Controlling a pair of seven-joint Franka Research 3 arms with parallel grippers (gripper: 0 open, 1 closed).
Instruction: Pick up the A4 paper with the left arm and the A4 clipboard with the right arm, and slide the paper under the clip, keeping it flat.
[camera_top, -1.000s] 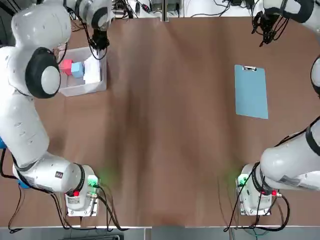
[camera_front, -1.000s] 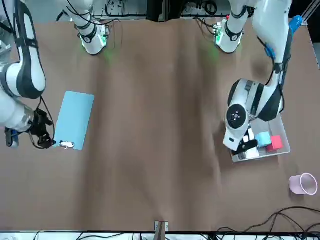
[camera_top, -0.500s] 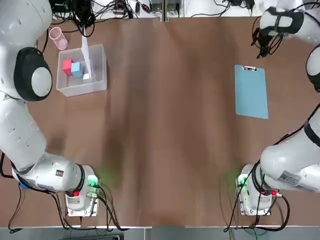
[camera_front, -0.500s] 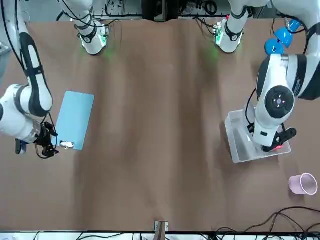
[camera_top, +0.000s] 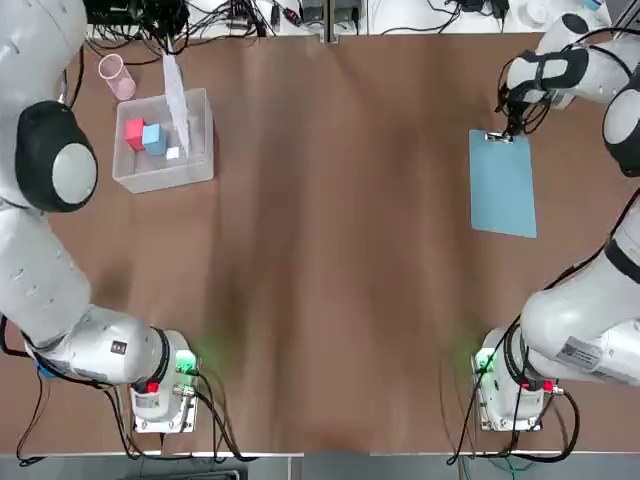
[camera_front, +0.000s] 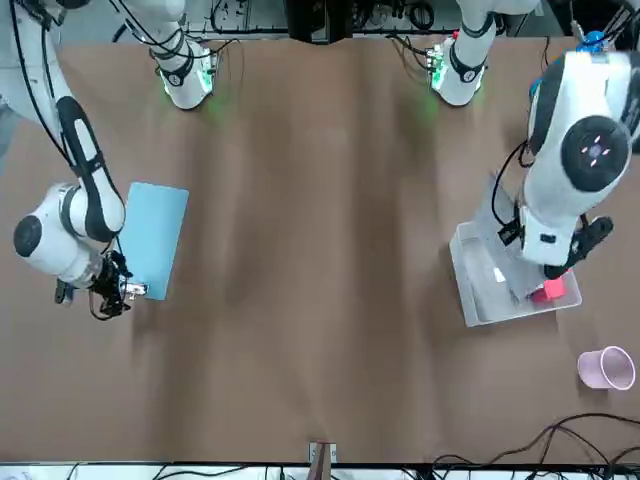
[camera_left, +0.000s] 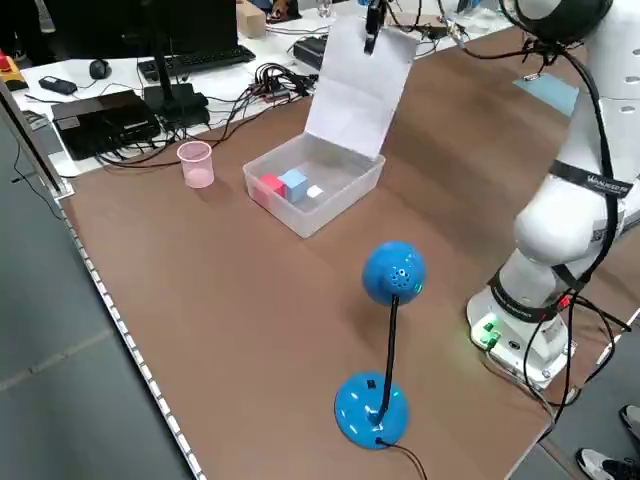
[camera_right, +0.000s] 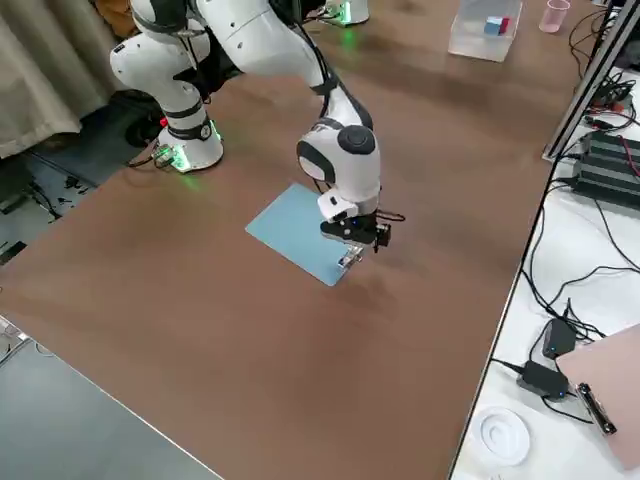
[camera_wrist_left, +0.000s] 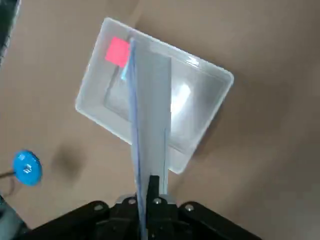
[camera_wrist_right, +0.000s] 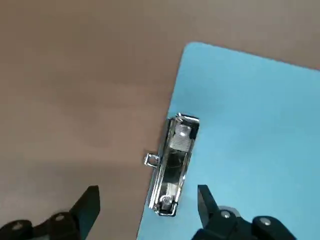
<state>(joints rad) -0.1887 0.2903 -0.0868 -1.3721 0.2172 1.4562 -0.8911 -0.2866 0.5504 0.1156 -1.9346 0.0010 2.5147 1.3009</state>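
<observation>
The A4 paper (camera_left: 358, 88) hangs upright over the clear bin, pinched at its top edge by my left gripper (camera_left: 372, 22). The left wrist view shows the sheet (camera_wrist_left: 148, 110) edge-on between the shut fingers of the left gripper (camera_wrist_left: 148, 189). The light blue A4 clipboard (camera_top: 502, 185) lies flat on the table's right side, its clip (camera_top: 498, 137) at the far short edge. My right gripper (camera_top: 514, 116) hovers low over that end. In the right wrist view the right gripper (camera_wrist_right: 145, 207) is open, its fingers either side of the clip (camera_wrist_right: 175, 165), touching nothing.
A clear plastic bin (camera_top: 196, 168) at the far left holds a red block (camera_top: 133, 133), a blue block (camera_top: 153, 138) and a small white block. A pink cup (camera_top: 115, 76) stands behind it. A blue desk lamp (camera_left: 385, 330) stands near the left base.
The left arm has lifted the paper higher out of the bin. The right gripper has come from the far edge down over the clipboard's clip.
</observation>
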